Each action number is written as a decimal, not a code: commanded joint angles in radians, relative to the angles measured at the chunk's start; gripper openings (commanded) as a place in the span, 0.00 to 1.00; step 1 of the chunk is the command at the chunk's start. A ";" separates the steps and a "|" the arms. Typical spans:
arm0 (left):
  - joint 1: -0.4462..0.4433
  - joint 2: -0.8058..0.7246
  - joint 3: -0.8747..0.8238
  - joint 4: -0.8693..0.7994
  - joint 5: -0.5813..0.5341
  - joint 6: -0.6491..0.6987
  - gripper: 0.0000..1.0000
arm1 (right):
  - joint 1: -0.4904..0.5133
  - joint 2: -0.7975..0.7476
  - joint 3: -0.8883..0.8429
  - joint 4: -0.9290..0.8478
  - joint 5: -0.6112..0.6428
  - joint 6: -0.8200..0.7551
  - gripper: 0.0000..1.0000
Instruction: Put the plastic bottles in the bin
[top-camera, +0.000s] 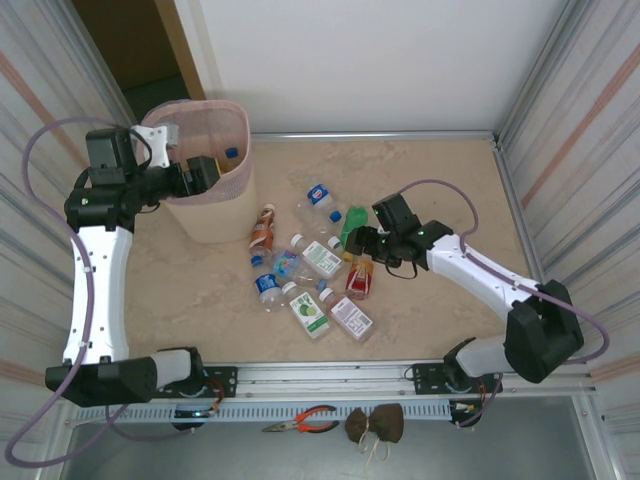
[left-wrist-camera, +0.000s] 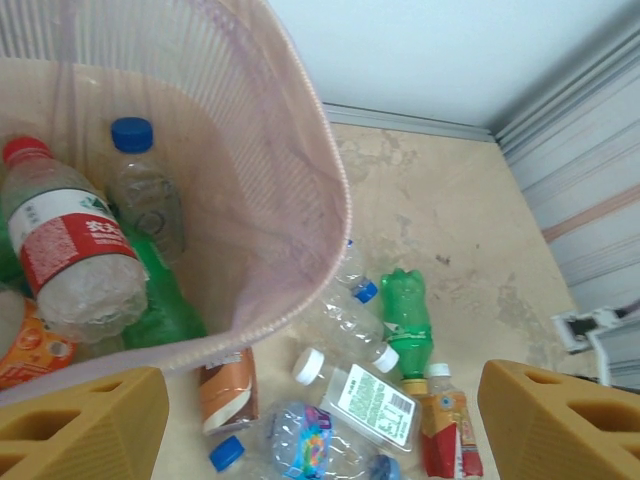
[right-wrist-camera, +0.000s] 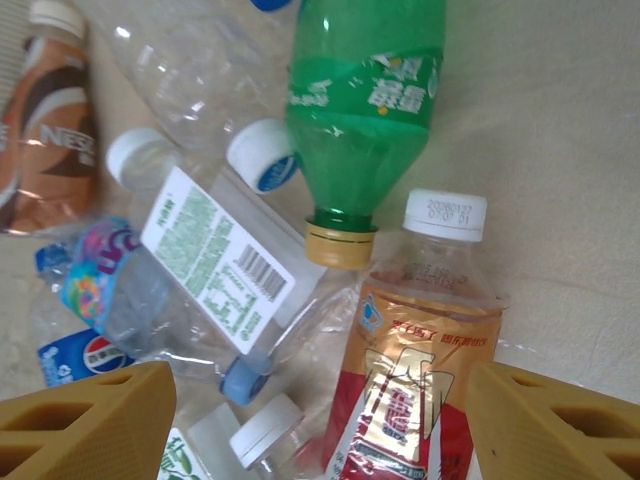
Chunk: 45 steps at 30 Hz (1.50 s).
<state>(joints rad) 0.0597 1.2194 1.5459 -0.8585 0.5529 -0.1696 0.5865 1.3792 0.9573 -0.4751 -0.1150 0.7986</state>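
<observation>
Jaws left: spread, empty, over bin (top-camera: 215, 212) rim, worktop (top-camera: 450, 190) 10 o'clock, drop position | jaws right: spread, above red-label bottle (right-wrist-camera: 420, 350) at pile's 3 o'clock, still moving | loose bottles (top-camera: 322, 258) heaped centre, several more inside bin

You are seeing some plastic bottles (left-wrist-camera: 70, 250) lying inside the upright pink bin (left-wrist-camera: 270, 180), and other bottles (top-camera: 322, 258) lying scattered on their sides beside it.

The beige marbled table (top-camera: 430, 170) carries the pink-and-cream bin (top-camera: 212, 205), upright at about ten o'clock. Plastic bottles (top-camera: 322, 258) lie on their sides in a loose heap at the centre, perhaps ten in all. In that heap a brown bottle (top-camera: 263, 228) lies at ten o'clock, a green bottle (top-camera: 352, 222) at one and a red-labelled bottle (top-camera: 360, 278) at four.
</observation>
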 joint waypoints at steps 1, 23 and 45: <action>0.007 -0.047 -0.039 0.044 0.056 -0.037 0.81 | -0.008 0.047 -0.010 0.018 -0.025 -0.029 0.74; 0.007 -0.150 -0.216 0.098 0.049 -0.072 0.82 | 0.187 0.220 -0.014 -0.160 0.171 0.046 0.76; 0.007 -0.142 -0.229 0.123 0.086 -0.092 0.81 | 0.210 0.123 -0.029 -0.192 0.268 0.077 0.58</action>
<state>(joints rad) 0.0597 1.0927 1.3289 -0.7570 0.6071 -0.2440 0.7883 1.5578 0.9241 -0.6228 0.1017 0.8600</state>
